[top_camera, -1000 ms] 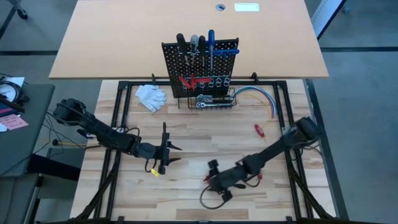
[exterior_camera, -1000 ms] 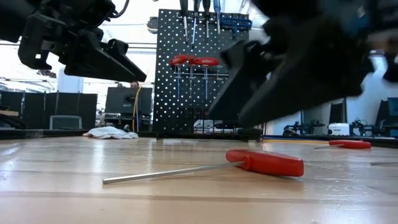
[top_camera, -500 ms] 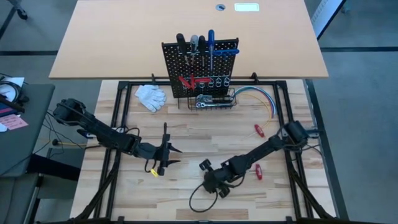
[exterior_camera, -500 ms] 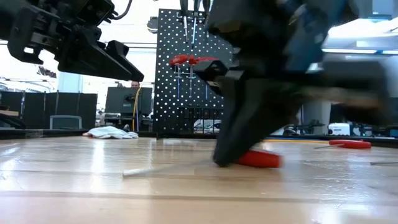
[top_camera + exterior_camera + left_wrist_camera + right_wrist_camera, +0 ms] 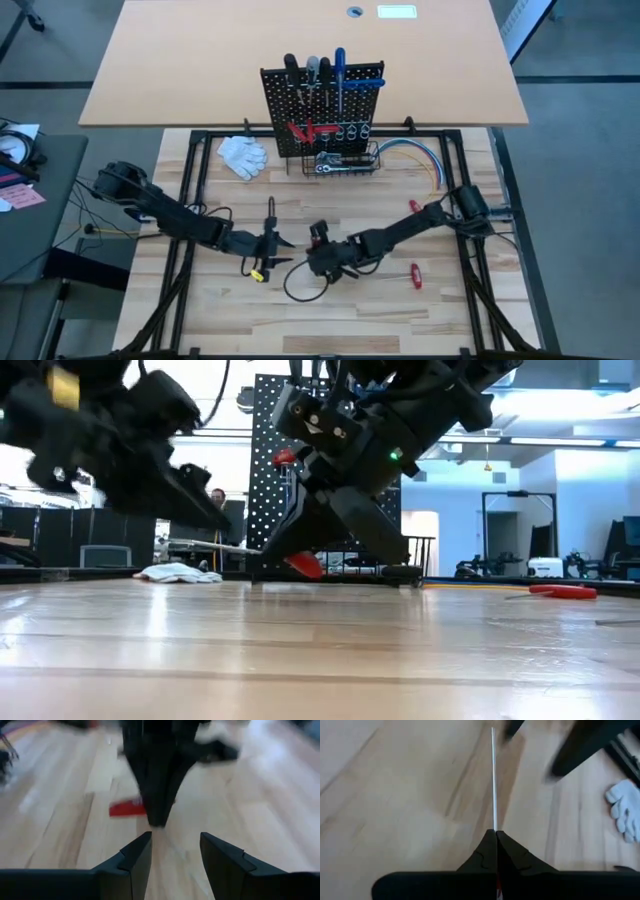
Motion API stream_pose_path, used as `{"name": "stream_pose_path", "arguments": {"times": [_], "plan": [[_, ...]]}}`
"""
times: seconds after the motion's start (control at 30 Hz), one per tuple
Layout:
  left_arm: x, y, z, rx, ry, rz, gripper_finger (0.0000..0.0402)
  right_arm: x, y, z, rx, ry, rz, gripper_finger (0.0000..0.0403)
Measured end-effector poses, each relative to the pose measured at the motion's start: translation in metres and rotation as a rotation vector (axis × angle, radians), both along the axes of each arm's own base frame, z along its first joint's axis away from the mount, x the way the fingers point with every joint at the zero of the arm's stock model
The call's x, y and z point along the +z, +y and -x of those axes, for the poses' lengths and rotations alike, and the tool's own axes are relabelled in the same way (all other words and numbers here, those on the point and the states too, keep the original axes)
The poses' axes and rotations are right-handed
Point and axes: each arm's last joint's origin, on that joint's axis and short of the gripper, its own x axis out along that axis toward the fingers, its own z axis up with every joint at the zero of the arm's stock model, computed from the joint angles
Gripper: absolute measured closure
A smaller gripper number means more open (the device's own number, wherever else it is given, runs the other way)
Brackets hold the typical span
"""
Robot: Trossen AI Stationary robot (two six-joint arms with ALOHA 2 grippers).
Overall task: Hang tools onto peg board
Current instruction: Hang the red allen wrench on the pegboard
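My right gripper (image 5: 315,256) is shut on a red-handled screwdriver (image 5: 222,546) above the middle of the table. The thin shaft (image 5: 493,780) points toward my left gripper (image 5: 272,246), whose fingers (image 5: 134,860) stand open facing it with nothing between them. Two more red-handled screwdrivers (image 5: 416,208) (image 5: 415,275) lie flat on the table's right part. The peg board (image 5: 322,105) stands upright at the far middle with screwdrivers hanging on it. A chrome wrench lies in its wire basket (image 5: 346,162). My right gripper pinches the screwdriver between its two shut fingers where the shaft leaves the red handle (image 5: 303,566). The shaft (image 5: 494,820) comes out at the fingertips and runs on along the line of the fingers. The tool is lifted clear of the table, with the handle low and the shaft near level.
White gloves (image 5: 243,155) lie left of the peg board, and a curved bundle of coloured cables (image 5: 415,153) lies right of it. A black cable loops from the right arm over the near table (image 5: 300,292). A person shows far behind in the low view (image 5: 217,495).
My right gripper has come down on the red-handled screwdriver lying on the table, shut on it and lifted it clear. It has carried it toward the table's left and far side, toward my left gripper, turning so that the shaft points at it.
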Motion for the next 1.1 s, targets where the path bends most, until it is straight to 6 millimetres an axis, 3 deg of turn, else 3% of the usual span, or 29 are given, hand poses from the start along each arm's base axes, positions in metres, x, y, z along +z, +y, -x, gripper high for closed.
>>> {"name": "stream_pose_path", "arguments": {"times": [0.17,0.4,0.57,0.83,1.1], "plan": [[-0.019,0.004,-0.009,0.043,0.029,-0.027,0.0242,0.001,0.000,0.000,0.001,-0.007,-0.003,0.0402],[-0.020,0.008,-0.016,-0.029,0.039,0.119,0.0250,0.002,0.004,0.001,0.010,-0.008,-0.005,0.0403],[-0.021,0.013,-0.020,-0.028,0.093,0.170,0.0292,0.002,0.003,0.000,0.009,-0.013,-0.007,0.0403],[-0.022,0.014,-0.019,-0.027,0.107,0.178,0.0393,0.002,0.003,0.000,0.008,-0.016,-0.010,0.0403],[-0.024,0.017,-0.019,-0.010,0.128,0.169,0.0389,0.004,0.004,-0.001,0.009,-0.030,-0.014,0.0403]]}}
